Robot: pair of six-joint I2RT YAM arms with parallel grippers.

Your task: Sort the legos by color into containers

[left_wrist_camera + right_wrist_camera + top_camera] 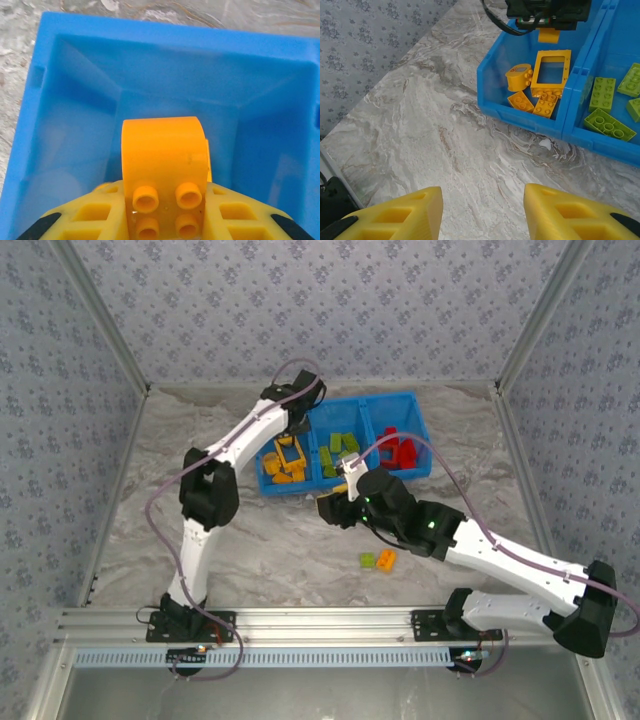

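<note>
The blue bin [385,398] stands towards the far edge of the tabletop [445,140], a little right of its middle, its three compartments side by side. The left claw [166,217] hangs over the left compartment [490,85], pinching an orange rounded brick [164,155] between its yellow fingers [95,217]; the brick's studs face the wrist camera and its curved end points down into the compartment, clear of the floor.

On that compartment's floor lie an orange frame piece [551,72], a second rounded orange piece [518,77] just beside it, and two flat orange bricks [532,102] near the front wall. The middle compartment [600,142] holds lime green bricks [609,124], and the right compartment [418,435] holds red bricks [398,450].

The right claw [482,215] hovers above bare tabletop just in front of the bin's middle compartment, its fingers spread apart with nothing between them.

Two legos lie loose on the tabletop towards the near edge, right of the middle: a green brick [368,560] and an orange brick [386,559], side by side and close to touching, well apart from the bin.
</note>
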